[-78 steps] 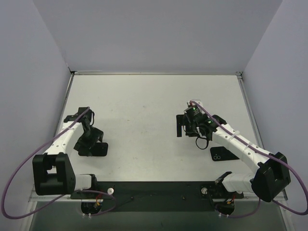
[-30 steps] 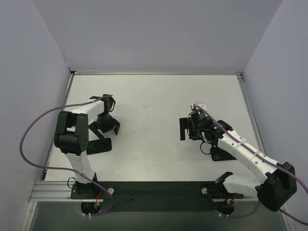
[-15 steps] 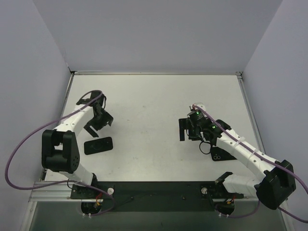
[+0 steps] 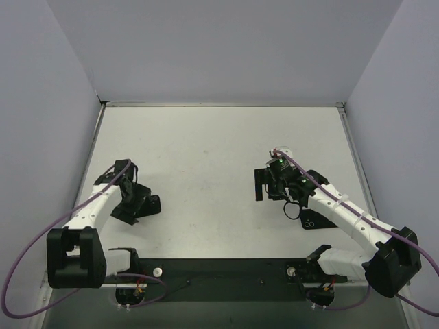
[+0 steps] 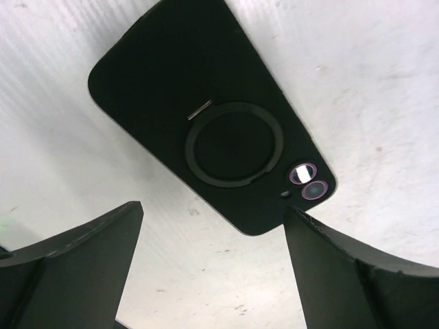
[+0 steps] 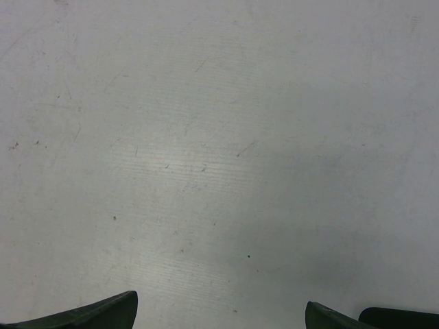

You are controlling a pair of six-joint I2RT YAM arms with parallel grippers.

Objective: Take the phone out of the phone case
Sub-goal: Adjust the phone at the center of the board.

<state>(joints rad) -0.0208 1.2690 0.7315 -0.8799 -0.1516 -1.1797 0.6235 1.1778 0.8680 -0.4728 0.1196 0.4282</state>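
A black phone in its case (image 5: 206,123) lies back up on the white table, showing a round ring and two camera lenses at one corner. In the top view only its right end (image 4: 153,203) shows from under my left gripper (image 4: 135,203). My left gripper (image 5: 212,209) is open just above it, with the ring between the fingertips and neither finger touching. My right gripper (image 4: 260,184) is open and empty over bare table (image 6: 219,137), far from the phone.
A second flat black piece with two ringed circles (image 4: 313,219) lies under my right forearm near the front edge. Grey walls close the table on the left, back and right. The black base rail (image 4: 219,271) runs along the front.
My left gripper has swung from behind the phone down and forward to sit over it. The phone has stayed in place. My right arm has barely moved.
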